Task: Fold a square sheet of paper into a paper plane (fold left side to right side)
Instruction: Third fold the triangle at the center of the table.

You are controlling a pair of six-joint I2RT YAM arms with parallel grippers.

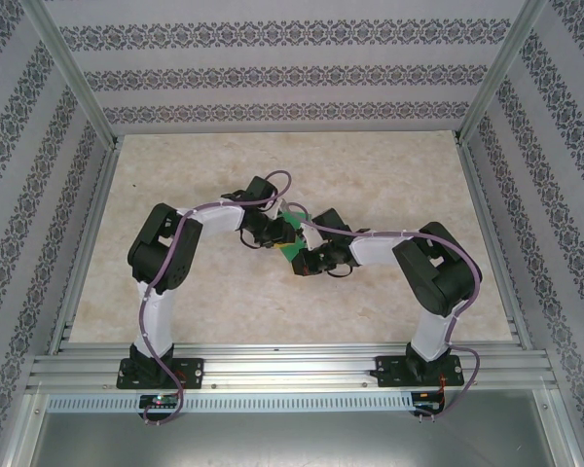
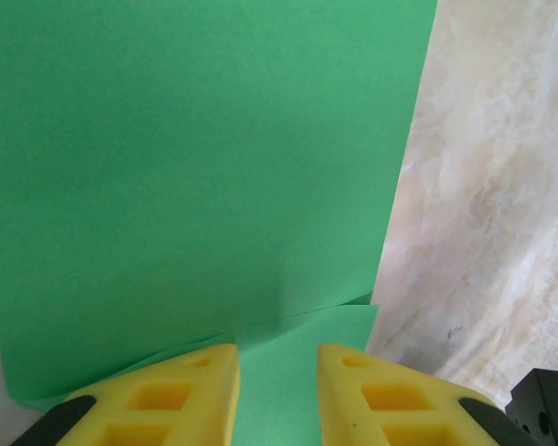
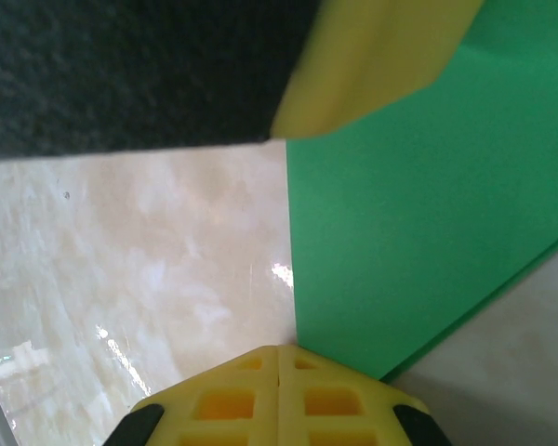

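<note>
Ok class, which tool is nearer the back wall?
Left. The left tool is at the left side of the paper, about midway along; the right tool is at its near side.

item: bright green thin matte paper sheet (image 1: 290, 243) (image 2: 195, 167) (image 3: 428, 232) | state: doubled over, lower layer peeking out past one edge of the upper, edges not quite matched | surface: plain, smooth, straight crisp borders | pose: seemingly lying flat; overhead view too small to confirm | place: middle of pale marbled table (image 1: 175, 292)
</note>
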